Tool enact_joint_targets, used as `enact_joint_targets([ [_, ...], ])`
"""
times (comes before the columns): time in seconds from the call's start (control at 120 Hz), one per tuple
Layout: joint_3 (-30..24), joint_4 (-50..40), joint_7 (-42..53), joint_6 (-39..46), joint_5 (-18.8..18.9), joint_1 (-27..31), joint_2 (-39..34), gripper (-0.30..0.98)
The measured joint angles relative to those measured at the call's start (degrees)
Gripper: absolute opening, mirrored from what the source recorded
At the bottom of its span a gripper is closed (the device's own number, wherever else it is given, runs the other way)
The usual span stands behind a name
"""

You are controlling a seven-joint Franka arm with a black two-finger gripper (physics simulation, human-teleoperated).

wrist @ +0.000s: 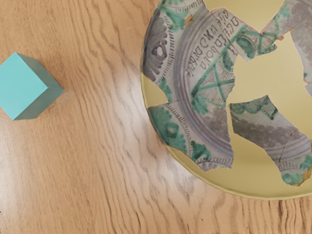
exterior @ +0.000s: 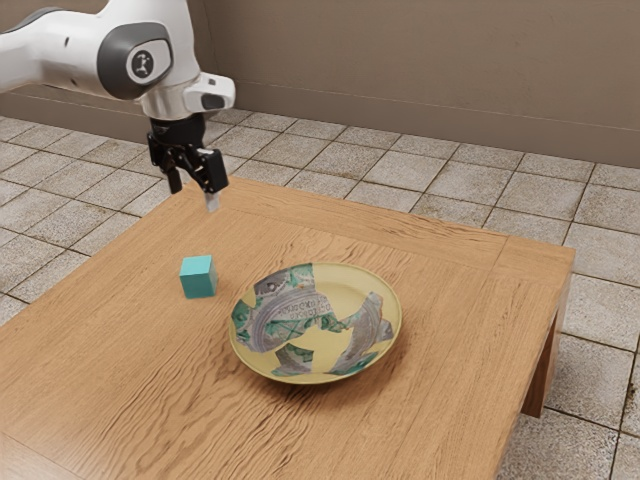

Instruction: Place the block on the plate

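Exterior view: black two-finger gripper hangs in the air above the table, towards its far edge. Its fingers stand apart with nothing between them; hand free, grasping nothing.

Turquoise block rests flat on the wood, just beside the plate on the exterior view's left, a strip of bare table between the two. Plate lies face up: yellow ground, patches of old-looking green and grey decoration, some lettering. Nothing on it. Task unfulfilled, the pick first in order.

Wrist view: block and part of the plate both within sight. Likely use of the raised hand: height keeps it clear of both and leaves room to line up before descending. Block's sides run aslant to the camera's frame; a turn of the wrist may be wanted so the pads meet two opposite faces rather than corners.

Step in hand, as judged: approach. Next calls for a shift over the block, a straight descent, then a close about its sides. Small flat-faced cube should grip well if squared up; taken by its edges it could twist or skid. Plate's nearness asks for care with the outer finger. Afterwards, lift above the rim, lower towards the middle, release low, lest it tumble on the curve.
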Motion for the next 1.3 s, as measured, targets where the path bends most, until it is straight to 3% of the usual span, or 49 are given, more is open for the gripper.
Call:
enact_joint_targets([
  [0.15, 0.82, 0.28, 1.14, 0.35, 0.0, -0.28, 1.22, 0.69],
  [0.467, 10.62, 0.87, -3.71, 6.01, -2.75, -4.37, 13.12, 0.69],
  [0.9, 15.13, 5.28, -20.85, 17.58, -12.64, 0.56, 26.97, 0.69],
  [1.3, 12.03, 5.22, -30.51, 24.06, -9.93, 3.84, 31.19, 0.69],
])
